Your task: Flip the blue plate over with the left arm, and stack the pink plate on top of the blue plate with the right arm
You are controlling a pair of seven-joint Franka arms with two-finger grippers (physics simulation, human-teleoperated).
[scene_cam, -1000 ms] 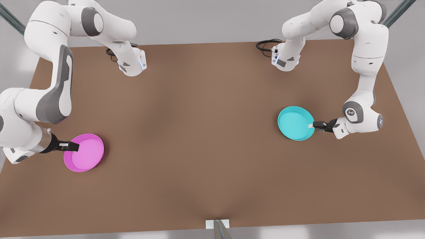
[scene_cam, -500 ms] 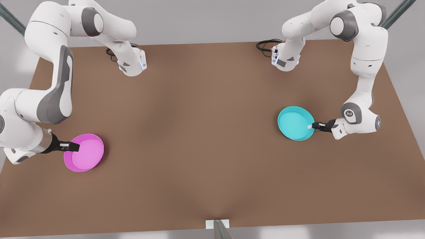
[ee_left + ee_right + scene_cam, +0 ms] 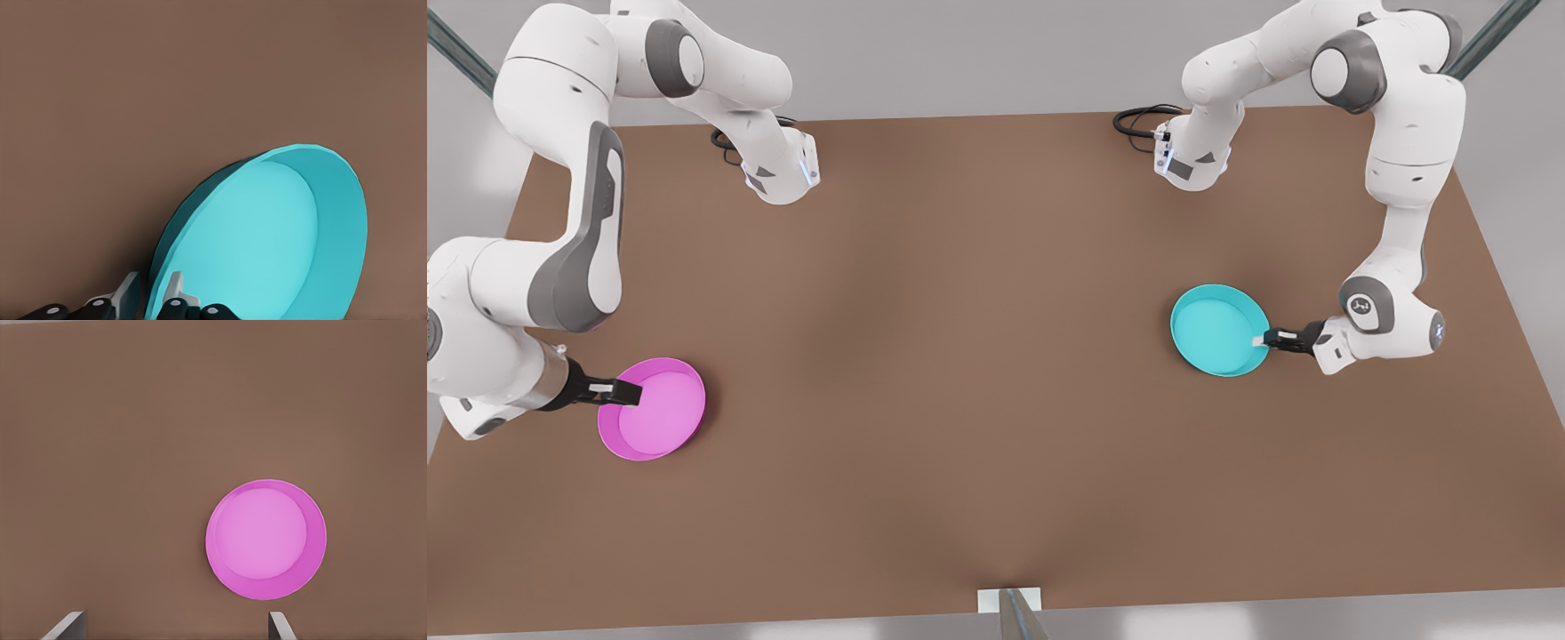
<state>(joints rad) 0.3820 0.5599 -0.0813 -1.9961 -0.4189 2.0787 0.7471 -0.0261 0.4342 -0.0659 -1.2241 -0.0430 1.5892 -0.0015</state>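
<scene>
The blue plate (image 3: 1214,329) lies open side up at the front view's right. My left gripper (image 3: 1267,339) reaches in from the right at table height and is still open around the plate's rim. In the left wrist view the two fingertips (image 3: 175,285) stand on either side of the blue plate's (image 3: 267,247) wall, one inside and one outside. The pink plate (image 3: 660,407) lies open side up at the front view's left. My right gripper (image 3: 630,392) hovers over its left edge, open. The right wrist view has the pink plate (image 3: 267,539) ahead of the spread fingertips (image 3: 70,621).
The brown table (image 3: 978,356) carries both arm bases at its far edge, one (image 3: 783,173) on the left and one (image 3: 1192,160) on the right, with a black cable (image 3: 1138,120). A small white block (image 3: 1009,600) sits at the near edge.
The left arm's wrist and elbow have shifted slightly toward the blue plate. Both plates lie where they were. The right gripper has barely moved.
</scene>
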